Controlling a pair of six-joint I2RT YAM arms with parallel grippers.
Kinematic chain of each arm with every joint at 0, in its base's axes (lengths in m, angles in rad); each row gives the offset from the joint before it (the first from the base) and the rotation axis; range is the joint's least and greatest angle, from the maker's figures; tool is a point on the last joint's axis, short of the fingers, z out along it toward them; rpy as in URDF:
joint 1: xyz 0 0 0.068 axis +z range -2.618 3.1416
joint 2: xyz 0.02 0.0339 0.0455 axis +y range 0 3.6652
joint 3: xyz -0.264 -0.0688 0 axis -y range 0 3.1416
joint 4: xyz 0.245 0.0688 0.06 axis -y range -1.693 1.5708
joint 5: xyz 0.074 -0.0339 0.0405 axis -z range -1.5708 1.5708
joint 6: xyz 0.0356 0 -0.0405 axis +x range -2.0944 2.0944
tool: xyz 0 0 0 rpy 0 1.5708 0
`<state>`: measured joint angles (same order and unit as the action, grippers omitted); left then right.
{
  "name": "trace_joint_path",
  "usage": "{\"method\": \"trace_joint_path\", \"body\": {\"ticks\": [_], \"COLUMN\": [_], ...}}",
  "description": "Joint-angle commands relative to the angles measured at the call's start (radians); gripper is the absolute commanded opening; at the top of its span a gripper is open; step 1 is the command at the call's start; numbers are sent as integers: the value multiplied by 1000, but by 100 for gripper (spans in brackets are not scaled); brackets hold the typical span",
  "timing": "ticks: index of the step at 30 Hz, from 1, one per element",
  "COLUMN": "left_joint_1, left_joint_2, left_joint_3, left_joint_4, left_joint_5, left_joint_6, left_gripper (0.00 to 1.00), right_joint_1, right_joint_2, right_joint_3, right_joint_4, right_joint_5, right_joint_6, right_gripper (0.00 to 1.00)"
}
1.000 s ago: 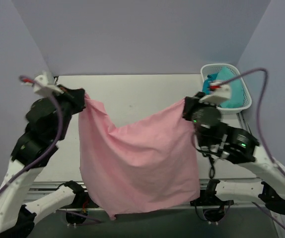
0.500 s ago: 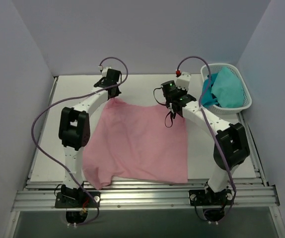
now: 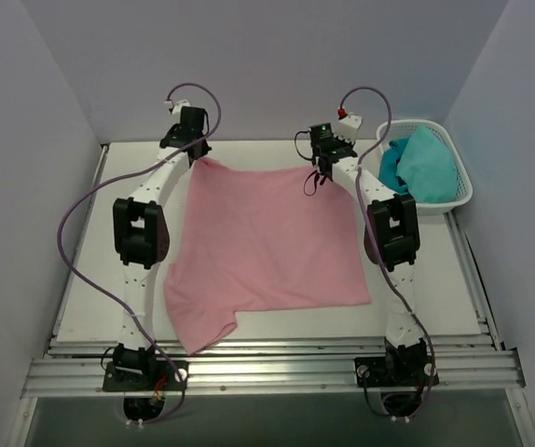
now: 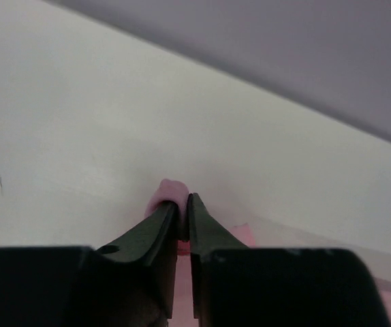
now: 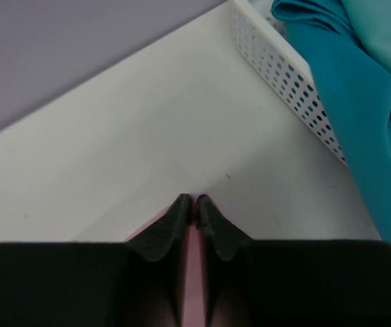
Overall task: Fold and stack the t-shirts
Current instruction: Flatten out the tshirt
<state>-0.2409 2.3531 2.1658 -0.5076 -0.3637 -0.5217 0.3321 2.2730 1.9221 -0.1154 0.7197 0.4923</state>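
A light pink t-shirt (image 3: 267,242) lies spread nearly flat on the white table (image 3: 249,154), one sleeve near the front left edge. My left gripper (image 3: 193,156) is at the shirt's far left corner, shut on a pinch of pink cloth (image 4: 170,192) low over the table. My right gripper (image 3: 322,166) is at the far right corner, shut on the pink cloth (image 5: 194,272), which shows between its fingers. Both arms are stretched far forward. No neck label shows.
A white lattice basket (image 3: 458,191) stands at the back right holding teal cloth (image 3: 426,163); its wall (image 5: 291,92) is just right of my right gripper. The purple back wall (image 3: 267,65) rises close behind both grippers.
Both grippers carried the shirt from hanging in the air down and toward the back of the table. It now lies spread out, pulled farther back than half a second ago.
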Motion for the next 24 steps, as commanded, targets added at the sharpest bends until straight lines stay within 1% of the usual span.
{"method": "trace_joint_path", "body": {"ticks": [1, 2, 3, 4, 5, 7, 8, 9, 10, 11, 12, 13, 14, 15, 16, 18, 19, 20, 21, 22, 23, 24], "left_joint_1": [46, 49, 51, 51, 52, 57, 60, 63, 66, 66, 66, 66, 61, 60, 52, 42, 32, 11, -3, -20, -62, -87], "left_joint_2": [92, 186, 227, 253, 265, 223, 137, 85, 36, -56, -99, -132, -196, -228, -297, -380, -426, -531, -592, -706, -759, -811], "left_joint_3": [295, 474, 556, 618, 667, 626, 576, 442, 372, 309, 220, 192, 172, 137, 114, 28, -117, -205, -400, -497, -589, -679], "left_joint_4": [-75, -115, -184, -204, -212, -189, -136, -96, -57, 2, 20, 26, 2, -24, -87, -132, -131, -114, -85, -31, -14, 4], "left_joint_5": [96, 107, 109, 100, 86, 74, 65, 60, 58, 54, 55, 57, 52, 27, 14, -48, -70, -90, -112, -125, -142, -162], "left_joint_6": [75, 95, 130, 146, 163, 180, 178, 169, 167, 164, 154, 152, 146, 120, 108, 51, 34, -3, -11, -20, -64, -81], "left_gripper": [18, 27, 48, 76, 94, 94, 94, 94, 94, 94, 94, 94, 94, 94, 94, 94, 94, 94, 94, 94, 94, 97], "right_joint_1": [-22, -28, -30, -31, -31, -30, -30, -30, -30, -28, -24, -21, -16, -4, 1, 19, 30, 47, 82, 97, 108, 107], "right_joint_2": [57, 101, 121, 141, 163, 152, 111, 77, 44, -39, -82, -122, -201, -240, -315, -386, -461, -498, -542, -631, -673, -713], "right_joint_3": [187, 227, 315, 362, 400, 436, 420, 395, 315, 269, 218, 127, 85, 43, -31, -116, -167, -286, -360, -447, -627, -708], "right_joint_4": [-38, -43, -55, -93, -107, -118, -116, -107, -78, -61, -41, -17, -9, -4, -18, -49, -53, -53, -21, 31, 84, 177], "right_joint_5": [57, 57, 61, 75, 95, 99, 103, 100, 95, 92, 84, 81, 77, 75, 69, 20, 5, -3, -31, -72, -124, -182], "right_joint_6": [-29, -38, -58, -63, -66, -87, -86, -80, -74, -69, -67, -57, -54, -52, -29, 0, 30, 52, 77, 86, 100, 123], "right_gripper": [7, 52, 89, 100, 100, 100, 100, 100, 100, 100, 100, 100, 100, 100, 100, 100, 100, 100, 100, 100, 100, 100]}}
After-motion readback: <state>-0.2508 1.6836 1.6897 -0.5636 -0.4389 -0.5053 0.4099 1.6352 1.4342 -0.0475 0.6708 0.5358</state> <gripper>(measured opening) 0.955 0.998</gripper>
